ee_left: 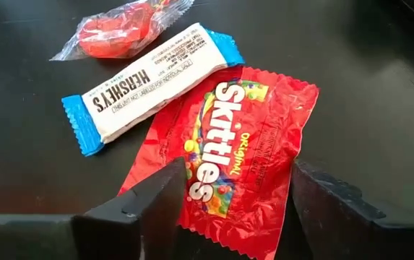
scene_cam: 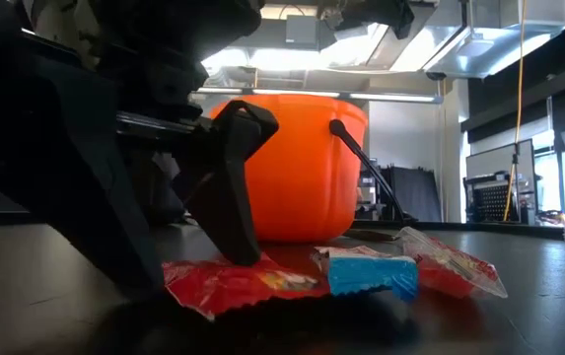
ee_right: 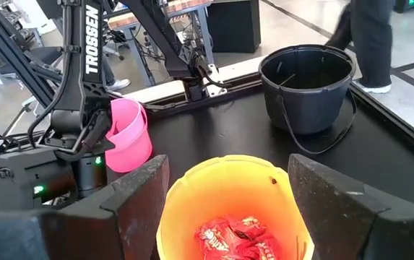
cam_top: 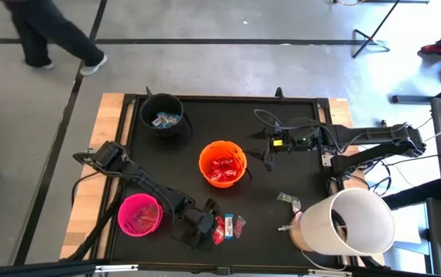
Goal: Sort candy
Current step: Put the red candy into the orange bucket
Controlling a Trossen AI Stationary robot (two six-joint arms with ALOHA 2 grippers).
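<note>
A red Skittles packet lies flat on the black table near its front edge. Beside it lie a blue-and-white Hershey's bar and a red sweet in a clear wrapper. My left gripper is open and slants down over the Skittles packet, one finger on either side of its near end. My right gripper hangs open above the table, right of the orange bucket, which holds red packets. My left gripper straddles the near end of the Skittles packet, slanting down from the table's left. One fingertip stands at the packet's edge. I cannot tell whether it touches. The packet lies flat on the table.
A pink bucket stands just left of my left gripper. A black bucket with blue-and-white sweets stands at the far left. A big white container lies at the front right, and a small green wrapper lies near it. A person walks beyond the far edge.
</note>
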